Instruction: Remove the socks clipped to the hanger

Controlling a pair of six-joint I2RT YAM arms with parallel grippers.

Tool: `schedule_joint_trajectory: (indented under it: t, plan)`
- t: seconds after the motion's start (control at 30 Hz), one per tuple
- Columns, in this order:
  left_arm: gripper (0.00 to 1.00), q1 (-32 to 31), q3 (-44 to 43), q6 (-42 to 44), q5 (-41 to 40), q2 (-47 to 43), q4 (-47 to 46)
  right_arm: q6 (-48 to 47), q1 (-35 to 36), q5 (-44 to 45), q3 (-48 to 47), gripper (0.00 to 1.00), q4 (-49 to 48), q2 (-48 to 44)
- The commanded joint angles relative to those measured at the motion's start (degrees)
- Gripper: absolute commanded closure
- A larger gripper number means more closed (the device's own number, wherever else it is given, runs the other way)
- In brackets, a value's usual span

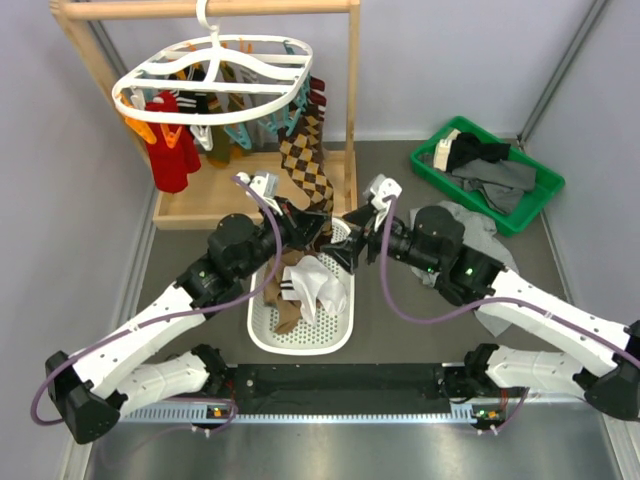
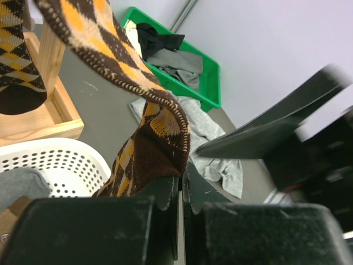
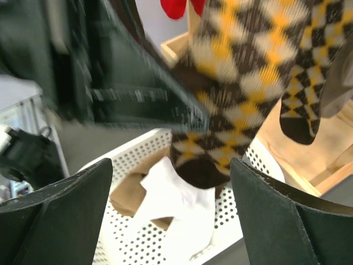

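The white oval hanger hangs from the wooden rail with several socks clipped under it, among them a red one and brown-tan argyle socks. My left gripper is shut on the lower part of one argyle sock, pinched between its jaws; the sock runs up and left out of that view. A second argyle sock hangs beside it. My right gripper is open and empty, just beside the held argyle sock's toe, above the white basket.
The white perforated basket on the table between the arms holds white, tan and grey socks. A green bin of grey and black garments sits far right, with a grey garment beside it. The wooden stand base lies behind.
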State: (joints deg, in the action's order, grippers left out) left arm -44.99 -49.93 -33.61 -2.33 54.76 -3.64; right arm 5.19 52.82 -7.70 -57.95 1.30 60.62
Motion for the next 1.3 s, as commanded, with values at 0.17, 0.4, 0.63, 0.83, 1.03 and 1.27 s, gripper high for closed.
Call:
schedule_joint_trajectory:
  t: [0.17, 0.4, 0.63, 0.83, 1.03, 1.27]
  plan:
    - [1.0, 0.0, -5.7, -4.6, 1.5, 0.5, 0.7, -2.9, -0.2, 0.8, 12.9, 0.06, -31.3, 1.2]
    - [1.0, 0.0, -6.7, -6.5, 2.1, 0.9, 0.1, -3.3, 0.1, 3.4, 7.5, 0.08, -34.6, 9.5]
    - [1.0, 0.0, -7.3, -7.6, 2.1, 0.6, 0.0, -3.8, 0.1, 10.8, 4.8, 0.42, -37.2, 12.8]
    - [1.0, 0.1, -8.6, -7.6, 0.7, 0.2, 1.4, -3.4, 0.2, 9.1, 7.1, 0.98, -36.8, 10.9]
    - [1.0, 0.0, -10.8, -7.9, 2.0, 1.4, 2.3, -3.4, 0.2, 7.9, 7.7, 1.0, -35.9, 10.2]
    - [1.0, 0.1, -11.5, -7.7, 1.9, 0.5, 3.4, -3.3, 0.1, 7.9, 9.4, 0.39, -35.1, 8.3]
